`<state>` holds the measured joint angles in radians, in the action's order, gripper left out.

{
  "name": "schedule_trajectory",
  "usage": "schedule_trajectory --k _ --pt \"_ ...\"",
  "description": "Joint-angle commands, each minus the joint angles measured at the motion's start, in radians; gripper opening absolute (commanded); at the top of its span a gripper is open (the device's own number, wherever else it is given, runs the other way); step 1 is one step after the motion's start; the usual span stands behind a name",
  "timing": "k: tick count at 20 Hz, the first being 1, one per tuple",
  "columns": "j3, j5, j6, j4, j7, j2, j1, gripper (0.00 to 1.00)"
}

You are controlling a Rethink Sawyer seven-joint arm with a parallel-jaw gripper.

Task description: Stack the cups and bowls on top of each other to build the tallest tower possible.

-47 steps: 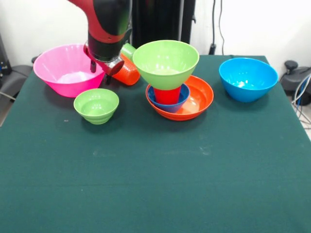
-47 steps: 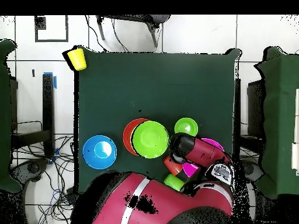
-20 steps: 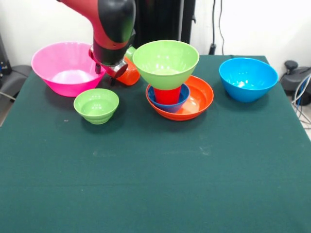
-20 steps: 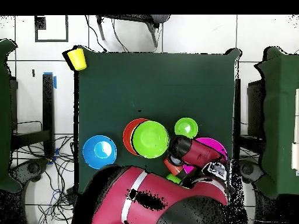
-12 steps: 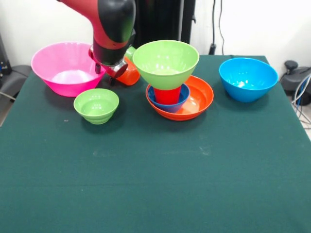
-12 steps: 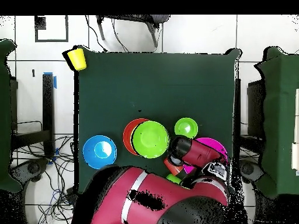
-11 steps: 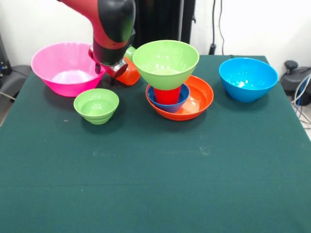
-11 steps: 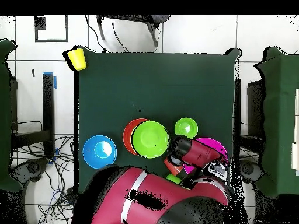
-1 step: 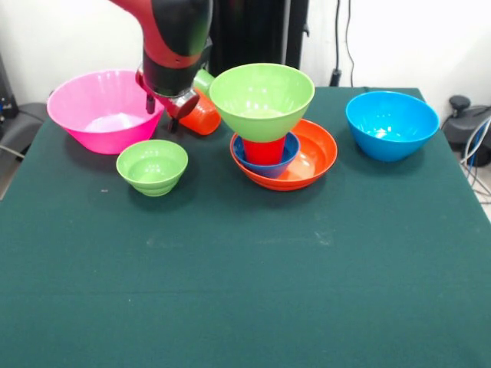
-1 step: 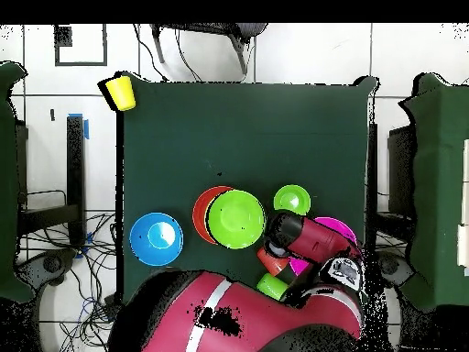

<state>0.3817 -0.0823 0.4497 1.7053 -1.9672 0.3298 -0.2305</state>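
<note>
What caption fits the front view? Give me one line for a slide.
Sawyer gripper beside the pink bowl, near the tower of orange bowl, dark blue bowl, red cup, green bowl.

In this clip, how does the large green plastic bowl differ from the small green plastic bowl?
The large green plastic bowl is wider and deeper than the small green plastic bowl. The large one sits raised on a red plastic cup within the tower; the small one rests alone on the green table. The large one flares like a funnel; the small one is rounder with a stepped base. Both are upright, glossy, light green and empty.
</note>
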Motion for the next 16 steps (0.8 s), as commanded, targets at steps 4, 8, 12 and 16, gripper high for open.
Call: schedule_trajectory --k 4,8,12,16 --pt "-0.061 0.044 -0.011 0.057 -0.091 0.026 0.014 1.00" --pt "-0.053 0.035 0.010 0.049 -0.101 0.029 0.015 1.00" --pt "-0.057 0.040 -0.036 0.027 -0.104 -0.010 0.015 1.00" --pt "-0.039 0.053 -0.101 0.008 -0.114 -0.037 0.027 1.00"
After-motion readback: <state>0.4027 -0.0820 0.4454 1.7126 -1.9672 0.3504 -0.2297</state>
